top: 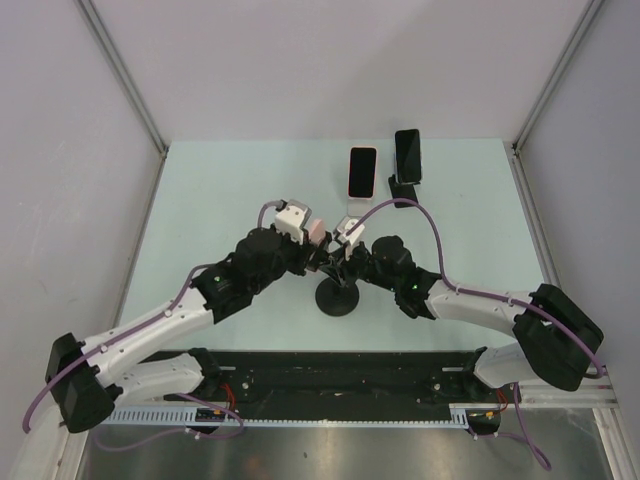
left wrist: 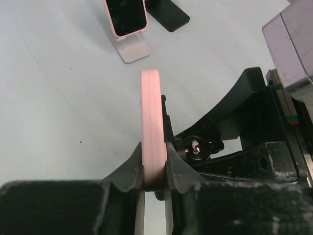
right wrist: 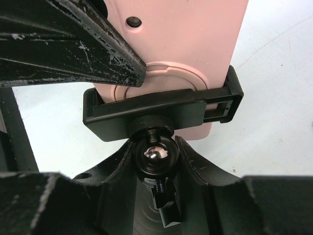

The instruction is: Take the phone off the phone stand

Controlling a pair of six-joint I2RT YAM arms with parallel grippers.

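Clamping the pink phone (left wrist: 151, 122) edgewise in its stand (right wrist: 146, 110) is the left gripper (left wrist: 154, 169); the right gripper (right wrist: 155, 164) pinches the stand's ball joint (right wrist: 155, 153). Behind the stand: a second pink phone (top: 361, 172) and a black phone (top: 407, 152), three phones in all.

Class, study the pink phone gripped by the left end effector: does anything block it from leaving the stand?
Yes. The stand's black clamp spans the pink phone's back and grips its edges. The left end effector pinches the phone directly, nothing between.

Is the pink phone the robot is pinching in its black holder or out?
In. The black holder clamps across the back of the pink phone, and the left gripper pinches the phone's edge.
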